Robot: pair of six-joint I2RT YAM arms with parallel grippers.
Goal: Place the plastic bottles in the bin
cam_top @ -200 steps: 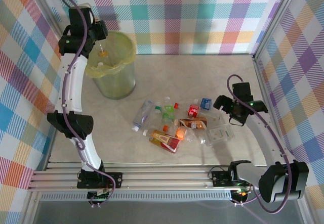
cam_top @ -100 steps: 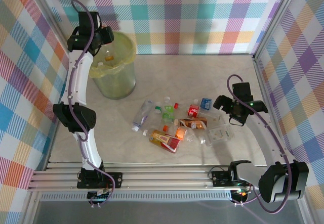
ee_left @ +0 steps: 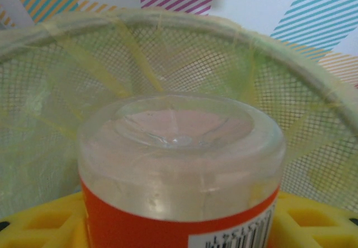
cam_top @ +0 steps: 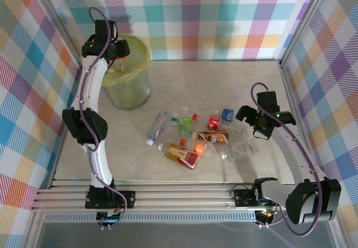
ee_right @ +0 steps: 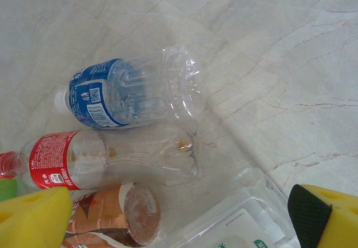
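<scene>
left gripper [cam_top: 119, 50] pinches an orange-label bottle [ee_left: 179, 164] over the bin [ee_left: 313, 80] — likely light, thin-walled, slippery; right gripper [ee_right: 179, 214] gapes wide above the blue-label bottle [ee_right: 131, 91] — best grasped mid-body.

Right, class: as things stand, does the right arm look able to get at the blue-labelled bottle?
Probably yes. The right gripper hangs open near the blue-labelled bottle, which lies on the table with nothing on top of it. The red-labelled bottle lies close alongside, so the grip might be tight.
</scene>
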